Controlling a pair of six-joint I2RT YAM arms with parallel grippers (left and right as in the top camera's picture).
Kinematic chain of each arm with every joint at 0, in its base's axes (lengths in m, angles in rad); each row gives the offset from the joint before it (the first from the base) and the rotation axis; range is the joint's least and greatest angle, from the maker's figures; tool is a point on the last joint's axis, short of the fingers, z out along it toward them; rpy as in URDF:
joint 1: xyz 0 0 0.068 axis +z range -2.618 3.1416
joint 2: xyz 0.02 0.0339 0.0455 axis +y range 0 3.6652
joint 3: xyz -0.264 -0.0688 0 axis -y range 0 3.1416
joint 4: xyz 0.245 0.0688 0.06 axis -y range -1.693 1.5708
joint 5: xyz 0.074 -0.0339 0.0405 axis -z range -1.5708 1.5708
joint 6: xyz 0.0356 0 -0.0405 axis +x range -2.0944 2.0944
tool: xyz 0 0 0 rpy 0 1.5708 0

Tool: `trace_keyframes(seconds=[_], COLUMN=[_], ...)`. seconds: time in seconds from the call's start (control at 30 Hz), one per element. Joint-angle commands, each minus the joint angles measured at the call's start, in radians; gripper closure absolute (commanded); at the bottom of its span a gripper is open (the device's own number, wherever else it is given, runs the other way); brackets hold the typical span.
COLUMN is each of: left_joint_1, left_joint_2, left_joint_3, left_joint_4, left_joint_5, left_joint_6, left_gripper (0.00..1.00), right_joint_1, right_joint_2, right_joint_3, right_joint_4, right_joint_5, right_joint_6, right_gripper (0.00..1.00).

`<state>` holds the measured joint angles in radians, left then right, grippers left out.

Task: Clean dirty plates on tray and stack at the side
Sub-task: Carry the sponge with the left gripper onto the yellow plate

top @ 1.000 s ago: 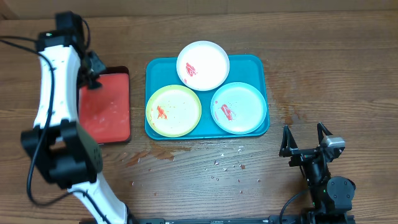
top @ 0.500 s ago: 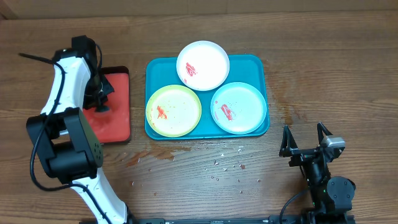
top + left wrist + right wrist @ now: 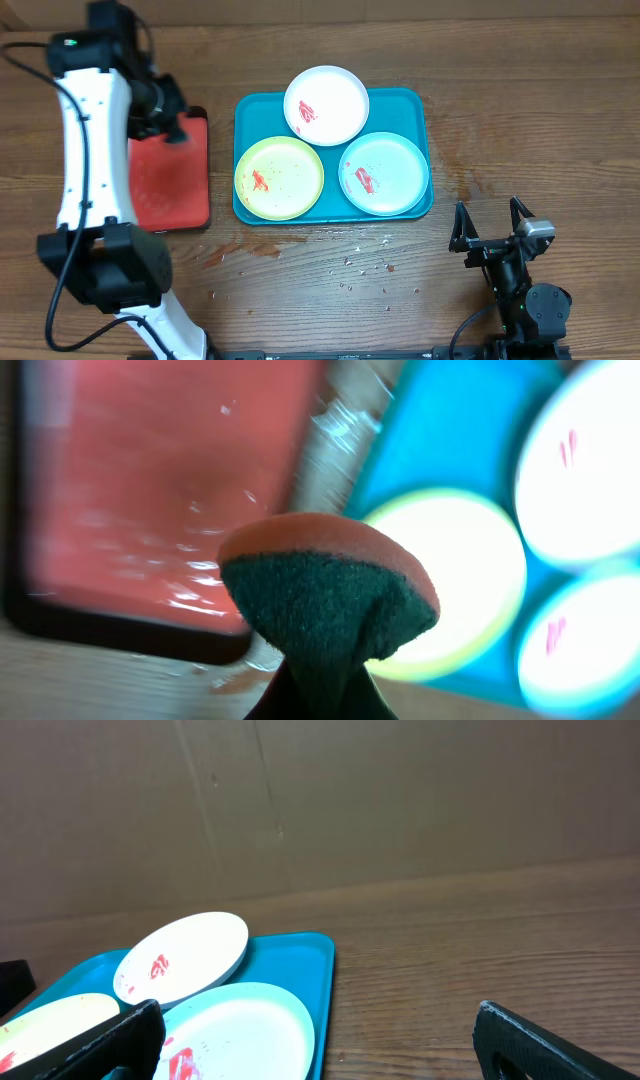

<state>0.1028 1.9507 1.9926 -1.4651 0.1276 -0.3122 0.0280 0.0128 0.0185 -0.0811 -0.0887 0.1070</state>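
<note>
Three sauce-smeared plates [image 3: 326,105] lie on the teal tray [image 3: 262,112]. The left gripper [image 3: 172,125], clamped on a scrub sponge [image 3: 325,595], hovers above the red tray [image 3: 170,190]; the yellow-green plate [image 3: 279,177] lies nearest, rightward. The right gripper [image 3: 487,208] rests spread, farther off.

No readable text, labels, brands, numbers or signs on anything in any view

— What's at the left?
— A red tray [image 3: 170,185] with a dark rim, on the wooden table [image 3: 560,100]. There's an orange-and-green sponge [image 3: 330,600] too.
— And nearer?
— Scattered crumbs [image 3: 362,266] and a wet smear [image 3: 240,250].
</note>
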Motion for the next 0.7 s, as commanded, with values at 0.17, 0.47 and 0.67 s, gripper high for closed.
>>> trace_keyframes(seconds=[0.17,0.47,0.67], left_joint_1=[-0.254,-0.356,-0.393], left_joint_2=[0.011,0.011,0.011], left_joint_3=[-0.350,-0.494,-0.542], left_joint_4=[0.308,0.586,0.650], left_joint_5=[0.147,-0.121,-0.075], left_joint_6=[0.071,-0.153,-0.210], left_gripper=[0.96,0.95,0.95], right_joint_1=[0.005,0.005,0.005], right_joint_2=[-0.006,-0.006,-0.006], right_joint_3=[-0.010,-0.010,-0.010], right_joint_4=[0.005,0.005,0.005], right_joint_5=[0.010,0.010,0.010], right_joint_6=[-0.003,-0.003,-0.003], right_gripper=[0.00,0.00,0.00])
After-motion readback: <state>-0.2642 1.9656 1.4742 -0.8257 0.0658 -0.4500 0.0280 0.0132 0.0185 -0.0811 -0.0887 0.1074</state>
